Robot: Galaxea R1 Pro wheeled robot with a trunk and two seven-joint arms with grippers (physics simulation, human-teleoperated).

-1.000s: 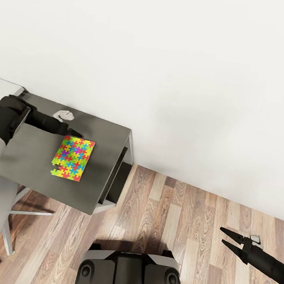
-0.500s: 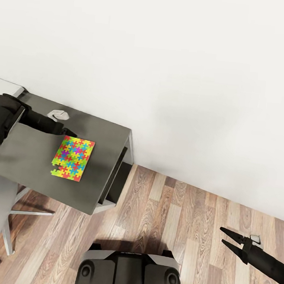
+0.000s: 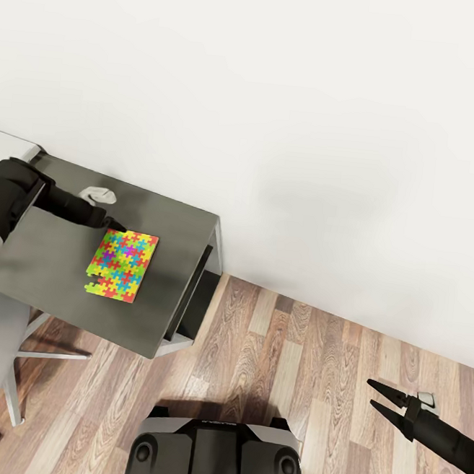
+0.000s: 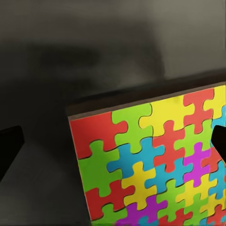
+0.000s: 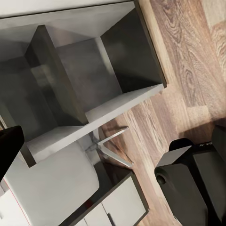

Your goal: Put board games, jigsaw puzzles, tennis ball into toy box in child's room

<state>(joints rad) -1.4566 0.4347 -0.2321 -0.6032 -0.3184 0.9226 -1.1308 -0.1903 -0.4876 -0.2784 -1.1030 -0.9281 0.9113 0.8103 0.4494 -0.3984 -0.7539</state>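
Observation:
A brightly coloured jigsaw puzzle (image 3: 122,264) lies flat on the dark grey table (image 3: 165,302) at the left of the head view. My left gripper (image 3: 115,224) hovers at the puzzle's far left corner, close to the tabletop, its jaws open. In the left wrist view the puzzle's corner sits between the two dark fingertips (image 4: 9,146), one at each side. My right gripper (image 3: 375,394) hangs open over the wooden floor at the lower right, holding nothing. The toy box, board games, tennis ball and second puzzle are out of view.
A white wall runs behind the table. The table has an open shelf compartment (image 5: 89,80) on its side and white side panels. My base (image 3: 216,456) stands on the wooden floor (image 3: 290,365) to the table's right.
My left gripper has drawn back slightly toward the left and dropped to the puzzle's far corner. The right arm and the puzzle have not moved.

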